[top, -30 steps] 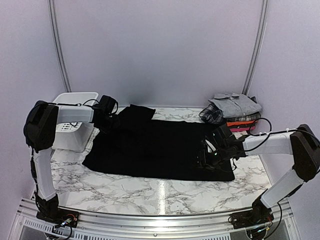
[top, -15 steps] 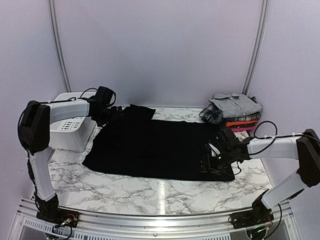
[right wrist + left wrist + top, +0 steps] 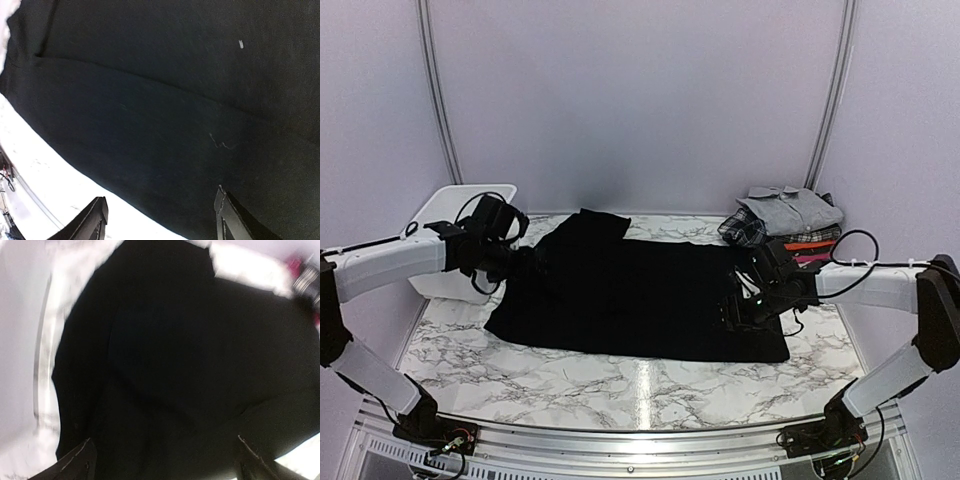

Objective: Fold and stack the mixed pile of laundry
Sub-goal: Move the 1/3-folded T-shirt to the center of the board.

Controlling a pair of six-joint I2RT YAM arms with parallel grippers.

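Observation:
A large plain black cloth (image 3: 640,290) lies spread flat across the marble table (image 3: 570,375). My left gripper (image 3: 523,262) hovers at its left edge, open, with nothing between the fingers; in the left wrist view the gripper (image 3: 165,465) looks down on the black cloth (image 3: 190,350). My right gripper (image 3: 734,312) is open just above the cloth's near right part. In the right wrist view the gripper (image 3: 160,212) straddles the hem of the cloth (image 3: 175,100). At the back right sits a stack: grey collared shirt (image 3: 792,208), plaid piece (image 3: 744,230), red-pink piece (image 3: 810,250).
A white slotted basket (image 3: 455,200) stands at the back left, partly behind my left arm. The booth's walls close in the back and both sides. Bare marble runs along the front of the cloth, and the metal rail (image 3: 620,440) edges the table.
My left gripper opened, let go of the cloth's back left part and drew back toward the left and nearer. The right gripper opened wider and stayed over the cloth's right side.

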